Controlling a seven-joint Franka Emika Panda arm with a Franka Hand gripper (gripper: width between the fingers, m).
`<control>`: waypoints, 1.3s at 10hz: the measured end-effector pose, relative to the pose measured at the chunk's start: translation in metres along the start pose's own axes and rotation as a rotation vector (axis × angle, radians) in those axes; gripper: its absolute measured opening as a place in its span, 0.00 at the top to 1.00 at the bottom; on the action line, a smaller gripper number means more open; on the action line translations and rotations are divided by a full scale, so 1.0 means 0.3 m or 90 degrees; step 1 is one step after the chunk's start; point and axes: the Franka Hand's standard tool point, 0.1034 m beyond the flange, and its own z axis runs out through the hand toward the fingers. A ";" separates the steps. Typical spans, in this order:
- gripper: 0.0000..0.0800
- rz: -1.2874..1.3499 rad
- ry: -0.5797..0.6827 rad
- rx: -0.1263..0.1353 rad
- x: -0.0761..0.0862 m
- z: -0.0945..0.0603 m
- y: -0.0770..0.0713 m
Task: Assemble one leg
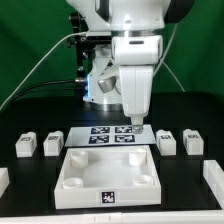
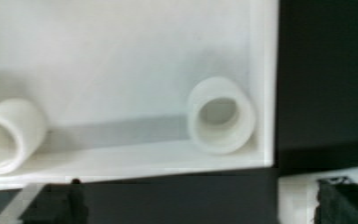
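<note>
On the black table, in front of the arm, you see a large white square panel. It lies flat like a shallow tray with a raised rim, and it has a small tag on its front edge. Inside the rim, round sockets sit at the corners. The wrist view shows two of them, one socket and another socket, and you see only their own white walls.

The gripper hangs over the panel's back corner on the exterior view's right. In the wrist view its two dark fingertips stand wide apart and grip nothing.

The nearest leg stands on the table just to the exterior view's right of the marker board, with a second leg beside it. A third leg and a fourth leg stand on the exterior view's left. All four are apart from the panel.
</note>
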 end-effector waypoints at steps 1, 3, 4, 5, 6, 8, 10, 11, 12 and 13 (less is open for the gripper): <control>0.19 -0.081 0.003 -0.002 -0.026 0.032 -0.032; 0.19 -0.095 0.009 0.003 -0.085 0.102 -0.053; 0.19 -0.083 0.011 0.004 -0.119 0.129 -0.059; 0.19 -0.068 0.012 0.007 -0.149 0.151 -0.062; 0.19 -0.053 0.012 0.011 -0.177 0.168 -0.061; 0.19 -0.040 0.014 0.024 -0.185 0.204 -0.073; 0.19 -0.038 0.015 0.026 -0.184 0.214 -0.070; 0.19 -0.038 0.015 0.027 -0.185 0.215 -0.071; 0.31 -0.038 0.015 0.027 -0.185 0.216 -0.072; 0.31 -0.038 0.015 0.027 -0.185 0.216 -0.072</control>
